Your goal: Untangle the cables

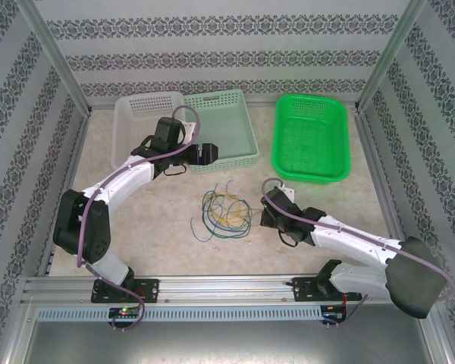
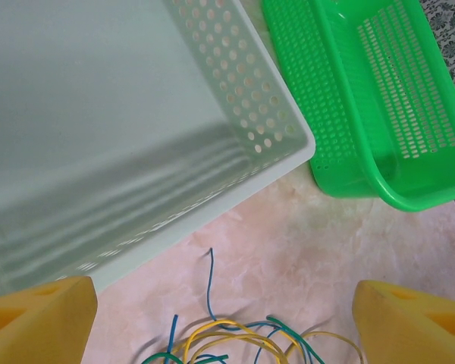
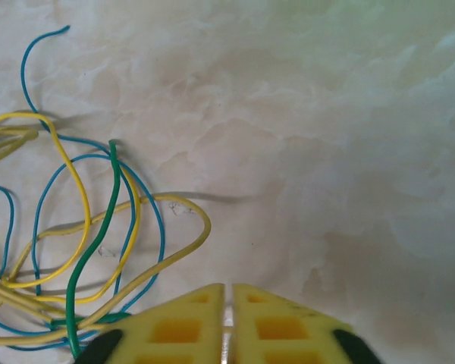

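Observation:
The cables (image 1: 224, 211) lie in a loose tangle of yellow, green and blue strands on the table's middle. My right gripper (image 1: 267, 216) sits low at the tangle's right edge. In the right wrist view it (image 3: 226, 303) is shut, pads together. A yellow strand (image 3: 163, 262) runs behind its left finger and in between the pads. My left gripper (image 1: 205, 154) hovers beyond the tangle, near the pale baskets. It (image 2: 224, 326) is open, with the top of the cables (image 2: 235, 334) between its yellow fingers (image 2: 38, 318).
A clear basket (image 1: 133, 125) and a pale green basket (image 1: 227, 114) stand at the back left, and a bright green basket (image 1: 311, 136) at the back right. The pale basket's wall (image 2: 235, 98) is close under my left wrist. Patterned walls enclose the table.

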Controlling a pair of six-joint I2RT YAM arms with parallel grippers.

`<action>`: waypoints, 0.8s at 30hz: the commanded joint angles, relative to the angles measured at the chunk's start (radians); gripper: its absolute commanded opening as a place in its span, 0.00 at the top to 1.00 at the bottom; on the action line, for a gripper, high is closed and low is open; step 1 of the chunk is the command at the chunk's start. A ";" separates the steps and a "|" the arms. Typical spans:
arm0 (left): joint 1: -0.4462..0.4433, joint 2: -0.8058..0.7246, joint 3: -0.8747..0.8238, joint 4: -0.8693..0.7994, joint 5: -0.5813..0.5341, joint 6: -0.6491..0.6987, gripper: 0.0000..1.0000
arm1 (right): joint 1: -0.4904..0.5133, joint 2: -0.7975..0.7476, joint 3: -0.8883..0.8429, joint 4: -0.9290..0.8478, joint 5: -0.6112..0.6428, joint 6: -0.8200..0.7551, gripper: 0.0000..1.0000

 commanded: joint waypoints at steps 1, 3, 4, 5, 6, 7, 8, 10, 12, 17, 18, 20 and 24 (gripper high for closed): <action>-0.008 -0.007 0.026 0.019 0.020 0.018 0.12 | 0.010 -0.046 0.051 -0.038 0.069 -0.038 1.00; -0.008 -0.001 0.030 0.019 0.023 0.018 0.12 | 0.009 -0.076 0.071 -0.059 0.090 -0.069 1.00; -0.007 0.000 0.031 0.016 0.026 0.017 0.12 | 0.008 -0.092 0.083 -0.072 0.107 -0.080 1.00; -0.007 0.001 0.029 0.016 0.030 0.014 0.12 | 0.007 -0.108 0.096 -0.085 0.121 -0.091 1.00; -0.007 0.000 0.027 0.018 0.032 0.013 0.12 | 0.005 -0.122 0.108 -0.097 0.130 -0.103 1.00; -0.007 0.000 0.024 0.019 0.035 0.014 0.12 | 0.003 -0.137 0.122 -0.112 0.139 -0.117 1.00; -0.007 -0.003 0.020 0.020 0.039 0.014 0.12 | 0.000 -0.151 0.137 -0.123 0.144 -0.134 1.00; -0.008 -0.006 0.018 0.019 0.057 0.020 0.12 | -0.010 -0.175 0.173 -0.145 0.144 -0.181 1.00; -0.007 -0.010 0.021 0.019 0.088 0.033 0.08 | -0.021 -0.193 0.225 -0.184 0.141 -0.231 1.00; -0.009 -0.022 0.018 0.019 0.116 0.051 0.04 | -0.065 -0.212 0.349 -0.253 0.114 -0.327 1.00; -0.009 -0.024 0.017 0.019 0.115 0.050 0.04 | -0.072 -0.212 0.366 -0.255 0.107 -0.337 1.00; -0.010 -0.024 0.016 0.020 0.124 0.054 0.04 | -0.083 -0.205 0.397 -0.255 0.096 -0.353 1.00; -0.026 -0.022 0.034 -0.003 0.137 0.090 0.04 | -0.094 -0.171 0.448 -0.250 0.066 -0.384 1.00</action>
